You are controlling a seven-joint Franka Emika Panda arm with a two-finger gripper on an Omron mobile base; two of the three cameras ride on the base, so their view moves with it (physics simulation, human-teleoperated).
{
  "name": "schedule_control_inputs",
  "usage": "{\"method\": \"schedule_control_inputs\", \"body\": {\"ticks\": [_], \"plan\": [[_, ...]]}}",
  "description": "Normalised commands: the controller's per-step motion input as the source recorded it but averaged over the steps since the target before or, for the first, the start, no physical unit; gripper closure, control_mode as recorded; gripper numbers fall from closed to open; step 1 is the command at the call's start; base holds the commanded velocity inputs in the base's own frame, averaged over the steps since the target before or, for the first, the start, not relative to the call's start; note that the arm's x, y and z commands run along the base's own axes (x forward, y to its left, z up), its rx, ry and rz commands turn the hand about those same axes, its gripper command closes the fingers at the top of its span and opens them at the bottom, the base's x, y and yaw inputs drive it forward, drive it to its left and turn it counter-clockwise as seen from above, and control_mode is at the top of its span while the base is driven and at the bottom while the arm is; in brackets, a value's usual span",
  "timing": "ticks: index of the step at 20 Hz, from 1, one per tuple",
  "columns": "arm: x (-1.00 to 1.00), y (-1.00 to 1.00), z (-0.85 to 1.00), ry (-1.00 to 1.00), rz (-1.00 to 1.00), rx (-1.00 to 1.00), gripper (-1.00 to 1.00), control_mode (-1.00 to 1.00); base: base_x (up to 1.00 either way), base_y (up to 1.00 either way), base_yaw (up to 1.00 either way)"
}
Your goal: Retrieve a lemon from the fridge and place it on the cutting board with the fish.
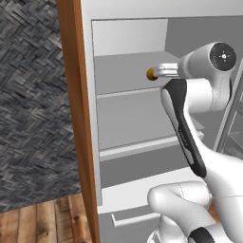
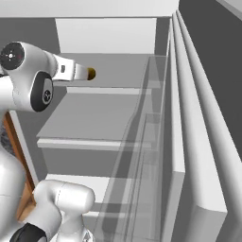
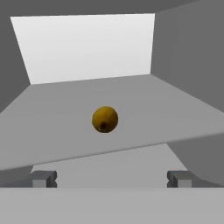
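Lemon (image 1: 151, 74) sits on an upper shelf (image 1: 128, 76) inside the open fridge (image 1: 88, 95), just past the end effector (image 1: 159, 72) in the left base view. From the right base view, the lemon (image 2: 91, 73) appears right at the tip of the outstretched arm. The hand view shows the fingertips (image 3: 43, 178) spread wide, gripping nothing, the lemon (image 3: 105, 119) centred ahead; a careless push could likely roll it deeper.

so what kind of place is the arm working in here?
Most likely a rendered kitchen, with the arm reaching into an open fridge: pale grey shelves stacked inside it, a wood-brown side panel, and a lemon on the upper shelf ahead of the open gripper.
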Motion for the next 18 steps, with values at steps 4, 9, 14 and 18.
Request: {"method": "schedule_control_inputs", "body": {"ticks": [4,9,14,18], "plan": [[0.2,0.0,0.0,0.03,0.0,0.0,-1.0,-1.0,0.0,0.0,0.0],[0.36,0.0,0.0,0.09,0.0,0.0,-1.0,-1.0,0.0,0.0,0.0],[0.41,0.0,-0.04,0.05,0.0,0.0,-1.0,-1.0,0.0,0.0,0.0],[0.39,0.0,-0.14,0.01,0.0,0.0,-1.0,-1.0,0.0,0.0,0.0]]}}
